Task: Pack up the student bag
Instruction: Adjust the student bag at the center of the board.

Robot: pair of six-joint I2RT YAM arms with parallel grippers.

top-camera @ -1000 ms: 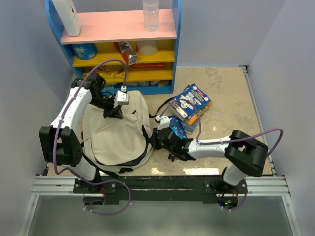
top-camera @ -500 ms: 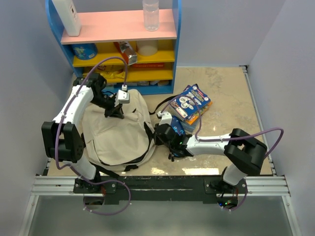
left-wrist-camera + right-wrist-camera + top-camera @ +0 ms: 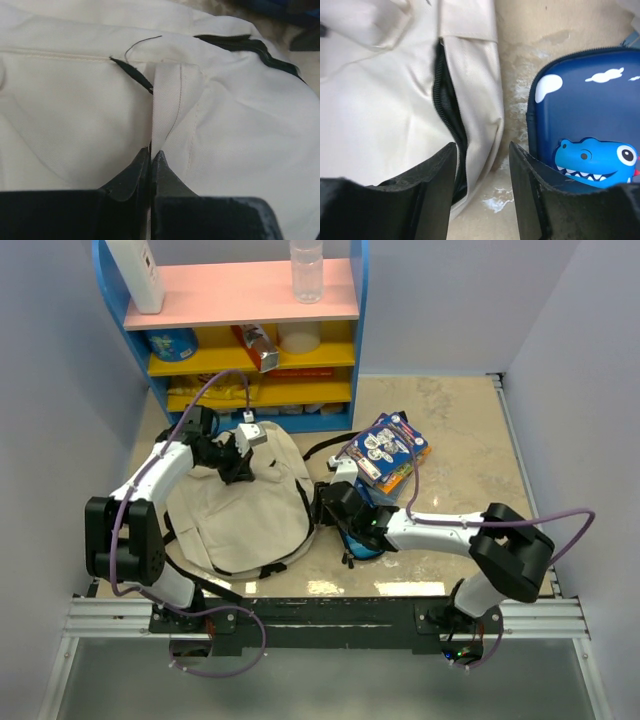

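Straddling student bag edge, R claw spread

I can't see inside the student bag: the zipper gap is just dark. The pencil case is cut off at the right wrist frame edge, and from the top it's half under my right arm. Labels on the shelf are too small to read.

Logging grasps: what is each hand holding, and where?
The left hand pinches the student bag by a narrow cream fabric strip at its seam. The right hand is open, straddling the bag's zipper edge, holding nothing.
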